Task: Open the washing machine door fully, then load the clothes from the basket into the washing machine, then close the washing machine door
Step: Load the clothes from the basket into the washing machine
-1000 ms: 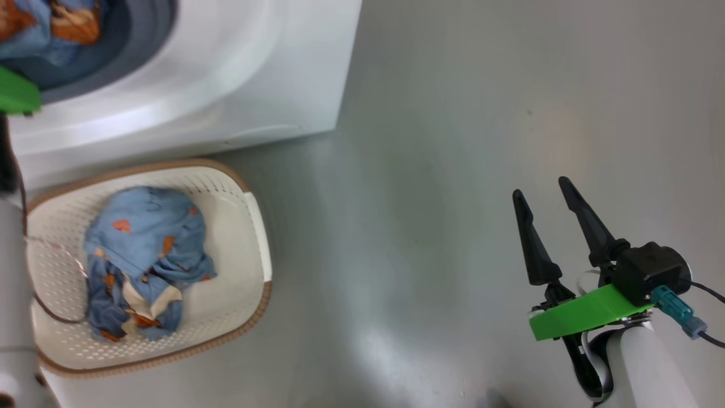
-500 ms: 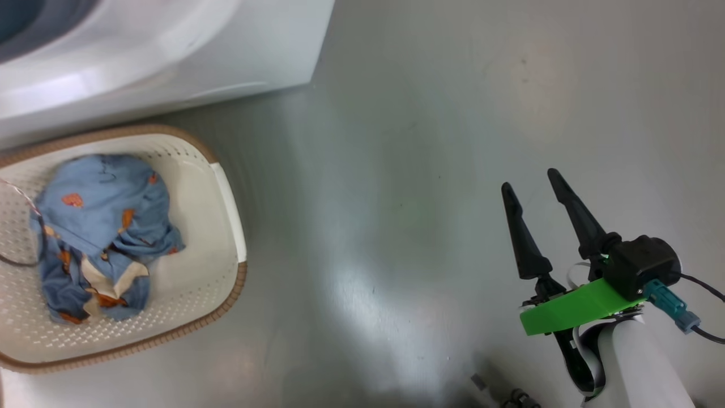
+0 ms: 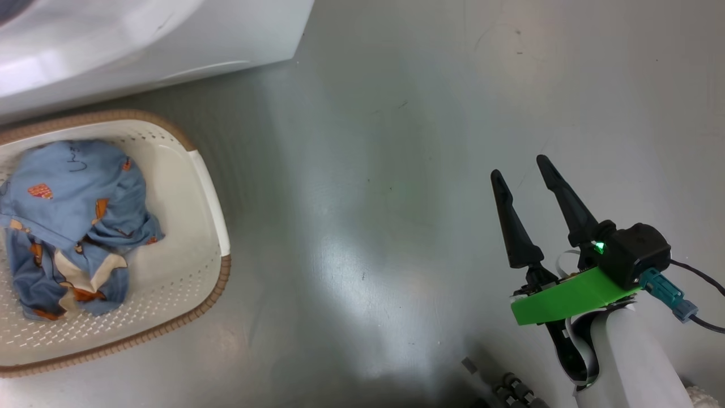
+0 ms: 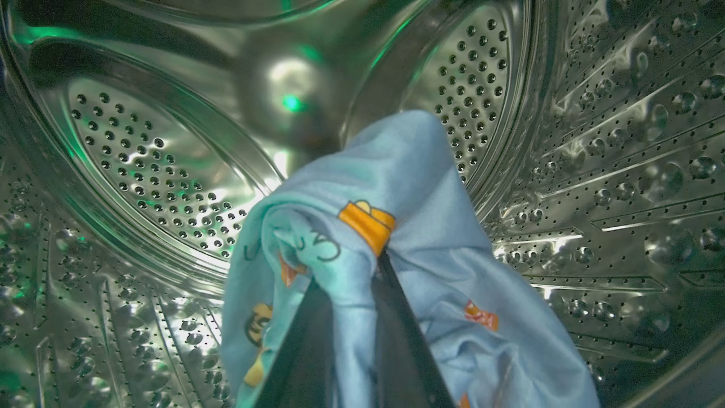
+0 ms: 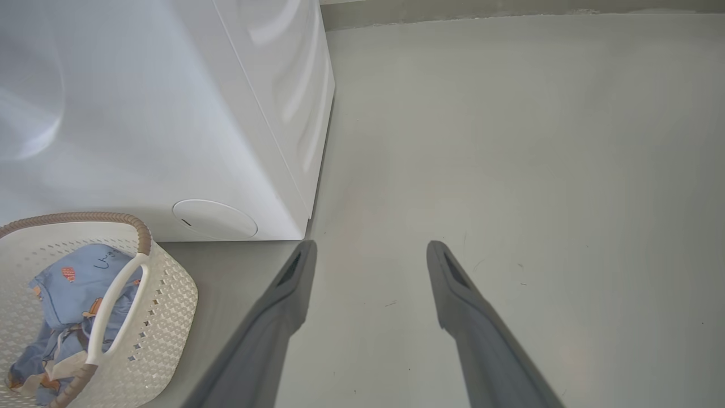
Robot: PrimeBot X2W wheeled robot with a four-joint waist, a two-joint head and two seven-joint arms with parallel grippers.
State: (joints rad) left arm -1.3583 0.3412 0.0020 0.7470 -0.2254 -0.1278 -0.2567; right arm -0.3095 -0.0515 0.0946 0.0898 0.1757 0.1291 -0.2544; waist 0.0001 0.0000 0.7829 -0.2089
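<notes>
In the left wrist view my left gripper [image 4: 348,272] is deep inside the washing machine's steel perforated drum [image 4: 158,170]. It is shut on a light blue piece of the clothes [image 4: 408,170], which drapes over both fingers. More clothes [image 3: 73,209] lie bunched in the basket [image 3: 207,192] on the floor in front of the white washing machine [image 3: 141,39]. My right gripper [image 3: 518,165] hangs open over bare floor, far right of the basket, with nothing between its fingers. The right wrist view shows the same open gripper [image 5: 372,245], the basket [image 5: 170,294] and its clothes [image 5: 68,289]. The washing machine door is out of view.
Grey floor [image 3: 368,170] stretches between the basket and my right arm. The washing machine's front corner [image 5: 306,221] stands just ahead and left of the right gripper, with a round cover [image 5: 214,219] low on its front. Small grey parts [image 3: 510,391] sit at the head view's bottom edge.
The head camera has swung, so washer and basket slid left and the drum opening and left arm left the picture. The right gripper stays open and has moved down a little.
</notes>
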